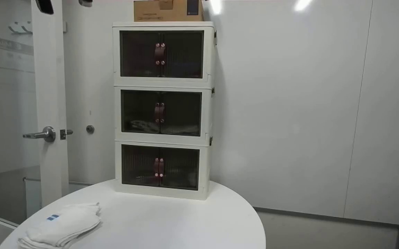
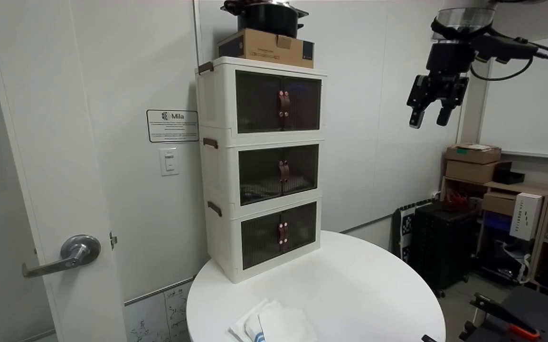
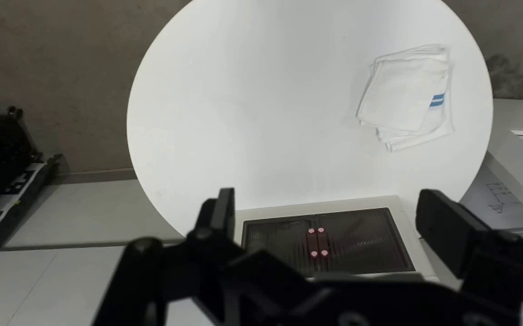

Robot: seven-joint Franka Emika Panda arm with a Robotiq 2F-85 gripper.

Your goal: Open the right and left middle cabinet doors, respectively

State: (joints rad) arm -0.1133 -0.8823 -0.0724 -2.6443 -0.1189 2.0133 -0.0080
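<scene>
Grey metal, smoothly curved, forms the lever handle [image 2: 67,260] on the flat white room door [image 2: 62,185], well to the left of the cabinet [image 2: 274,140]. Nearer the cabinet, but also left of it, I see a thin rectangular sign [image 2: 173,126] with a smooth switch plate [image 2: 169,161] just below. The cabinet itself is white, matt and boxy, three tiers high, with dark brown loops [image 2: 211,142] along its left side. On top of it sits a crisp-edged cardboard box [image 2: 271,48] bearing a round black pot [image 2: 268,20]. The cabinet's middle tier carries the left middle door [image 2: 260,173] and, beside it, the right middle door [image 2: 302,166]: smoky, see-through rectangles, both closed, their little reddish strap handles [image 2: 281,171] paired where the panels meet. A pale shape [image 1: 142,125] shows dimly behind the left one, too murky to name. The cabinet stands on a smooth round white table [image 2: 373,285], and in front of it lies a soft, layered white cloth [image 2: 283,325] with blue stripes. Right of the cabinet, high up and well apart from it, hangs the angular black gripper [image 2: 429,119], its blocky fingers spread wide with only air between them. Farther right of the cabinet, more brown boxes [image 2: 471,164] are stacked on a wooden shelf [image 2: 535,188].
</scene>
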